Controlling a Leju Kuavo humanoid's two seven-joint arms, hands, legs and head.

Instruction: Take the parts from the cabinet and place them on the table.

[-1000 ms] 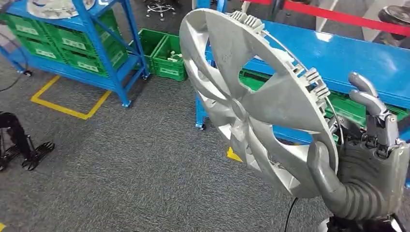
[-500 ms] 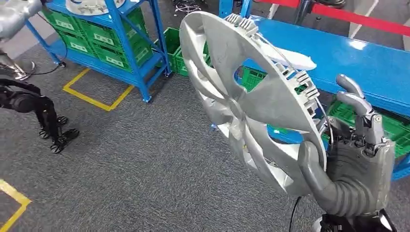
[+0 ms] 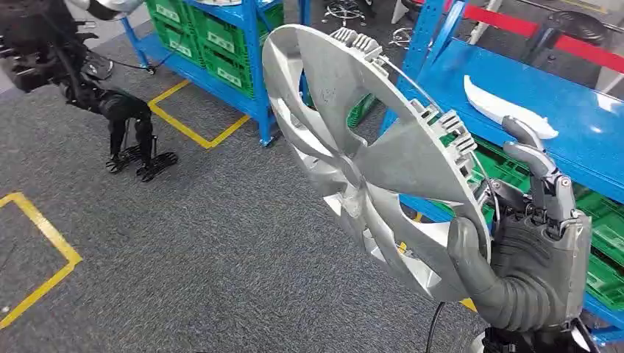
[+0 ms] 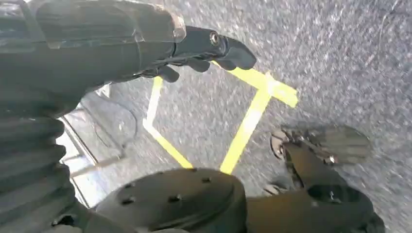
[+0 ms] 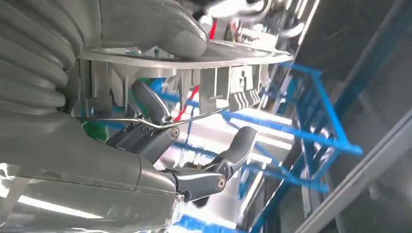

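While the right hand [image 3: 533, 257] grips the wheel cover [image 3: 368, 147] at its rim, thumb on front & fingers behind, tilted up so you carry it clear of the floor as you turn left, left hand [image 4: 145, 43] hangs w/ fingers open, holding nothing.
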